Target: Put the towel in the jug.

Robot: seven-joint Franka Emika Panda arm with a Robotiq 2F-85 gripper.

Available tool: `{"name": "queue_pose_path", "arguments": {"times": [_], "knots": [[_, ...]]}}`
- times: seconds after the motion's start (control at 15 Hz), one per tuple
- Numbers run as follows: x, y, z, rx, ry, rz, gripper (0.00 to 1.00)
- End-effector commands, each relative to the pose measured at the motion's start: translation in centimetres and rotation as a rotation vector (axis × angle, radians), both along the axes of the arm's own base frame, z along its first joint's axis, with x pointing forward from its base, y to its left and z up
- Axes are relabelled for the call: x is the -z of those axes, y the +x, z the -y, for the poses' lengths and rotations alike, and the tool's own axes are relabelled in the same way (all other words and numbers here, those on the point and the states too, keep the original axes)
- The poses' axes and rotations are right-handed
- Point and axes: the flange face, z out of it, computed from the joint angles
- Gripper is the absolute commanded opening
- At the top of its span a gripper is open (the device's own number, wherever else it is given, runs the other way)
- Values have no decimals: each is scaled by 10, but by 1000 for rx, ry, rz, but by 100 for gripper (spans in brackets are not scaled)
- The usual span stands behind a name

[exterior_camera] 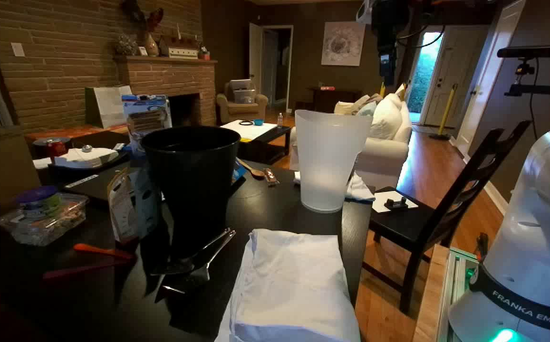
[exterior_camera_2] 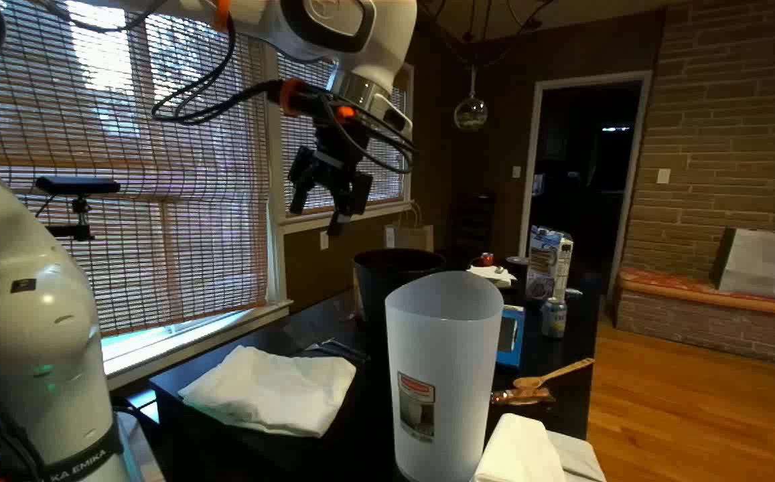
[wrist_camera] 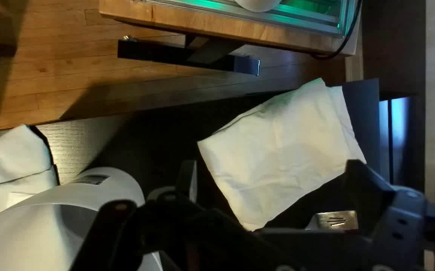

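Observation:
A white folded towel (exterior_camera: 294, 280) lies flat on the end of the dark table; it also shows in an exterior view (exterior_camera_2: 273, 388) and the wrist view (wrist_camera: 277, 146). The likely jug is a tall translucent white bin (exterior_camera: 327, 161) standing upright on the table, seen also in an exterior view (exterior_camera_2: 444, 375) and at lower left in the wrist view (wrist_camera: 25, 237). Its inside is mostly hidden. My gripper (exterior_camera_2: 320, 213) is open and empty, high above the table. In the wrist view its fingers (wrist_camera: 272, 165) stand wide apart, with the towel visible below and between them.
A black bin (exterior_camera: 194, 180) stands beside the white bin. Metal tongs (exterior_camera: 203, 266) lie by the towel. Another white cloth (exterior_camera_2: 521, 452) lies beside the white bin. A wooden spoon (exterior_camera_2: 554, 375), a can (exterior_camera_2: 553, 318) and a blue box (exterior_camera_2: 511, 335) stand or lie farther along.

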Motion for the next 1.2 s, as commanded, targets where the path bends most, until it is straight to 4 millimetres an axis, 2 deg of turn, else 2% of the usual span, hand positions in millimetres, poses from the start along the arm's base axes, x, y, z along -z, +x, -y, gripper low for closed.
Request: {"name": "queue_pose_path", "arguments": {"times": [0.0,0.6,0.73,0.87,1.13], "knots": [[-1,0,0,0,1,-1,100],[-1,0,0,0,1,-1,100],[19,4,-4,-17,28,-48,100],[36,4,-18,-96,60,-43,100],[63,6,-61,-293,50,33,100]]}}
